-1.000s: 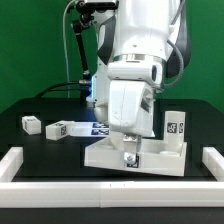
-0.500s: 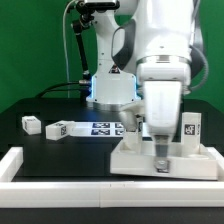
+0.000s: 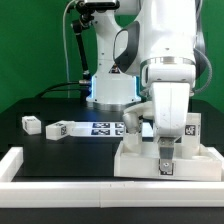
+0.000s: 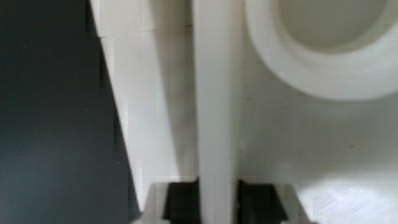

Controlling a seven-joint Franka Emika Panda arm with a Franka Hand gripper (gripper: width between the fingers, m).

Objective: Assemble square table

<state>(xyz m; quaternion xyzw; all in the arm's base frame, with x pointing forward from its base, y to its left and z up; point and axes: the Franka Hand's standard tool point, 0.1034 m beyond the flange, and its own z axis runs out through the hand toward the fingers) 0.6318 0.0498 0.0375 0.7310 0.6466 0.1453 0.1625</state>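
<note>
One white square panel [image 3: 135, 160] with raised rim, near right on the black surface [image 3: 60, 155]; gripper [image 3: 166, 168] clamped narrowly on its near rim. Four tagged legs: left leg [image 3: 31, 124] and middle leg [image 3: 60, 129] lying, two legs [image 3: 190, 128] upright at the panel's far corners.

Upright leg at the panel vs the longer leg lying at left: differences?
Pose: the upright leg stands on end; the lying leg rests on its side. Place: the upright leg is at a far corner of the square panel; the lying leg is on the black table, apart from it. Both are white with tags.
</note>
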